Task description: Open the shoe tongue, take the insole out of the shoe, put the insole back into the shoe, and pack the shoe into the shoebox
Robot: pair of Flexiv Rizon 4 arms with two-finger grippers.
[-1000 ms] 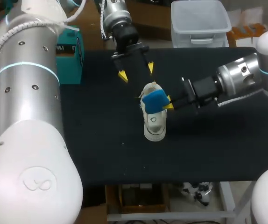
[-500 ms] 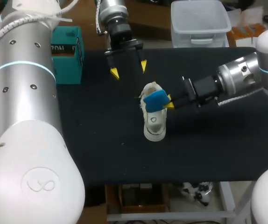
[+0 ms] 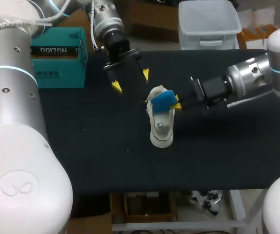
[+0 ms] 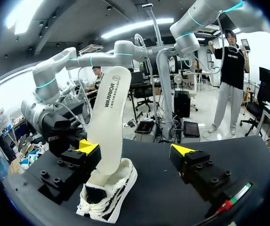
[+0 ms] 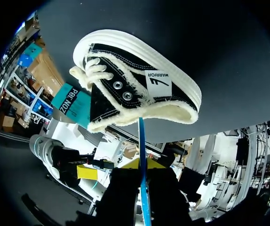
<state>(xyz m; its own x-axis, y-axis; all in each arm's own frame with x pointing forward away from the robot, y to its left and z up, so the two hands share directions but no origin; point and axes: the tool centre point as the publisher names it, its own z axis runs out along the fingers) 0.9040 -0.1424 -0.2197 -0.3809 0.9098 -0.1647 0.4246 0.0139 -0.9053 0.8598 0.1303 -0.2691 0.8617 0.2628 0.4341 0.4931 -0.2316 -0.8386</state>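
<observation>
Shoe [image 3: 162, 127] sits on its sole near the middle of the dark counter [image 3: 228, 156]. It is black-and-white canvas with fleecy lining at the opening, and in the head view its toe points toward the far edge.

Insole [image 3: 162, 101] stands up over the shoe's opening. One face is blue, the other white. Its lower end is just above the shoe and its upper end is in the air.

Right tool [image 3: 177, 104] is clamped on the insole nearer the lower end, one yellow tip on each face. In the right wrist view the insole [image 5: 141, 155] appears edge-on, running between the fingers toward the shoe [image 5: 139, 80].

Left tool [image 3: 129, 80] hangs over the counter just behind the shoe, fingers spread wide and gripping nothing. In the left wrist view the insole [image 4: 107, 127] rises upright ahead of the left tool [image 4: 135, 149], nearer one finger, with the shoe [image 4: 109, 195] below it.

Shoebox [image 3: 59, 58], teal, sits at the counter's far left corner, well apart from the shoe.
</observation>
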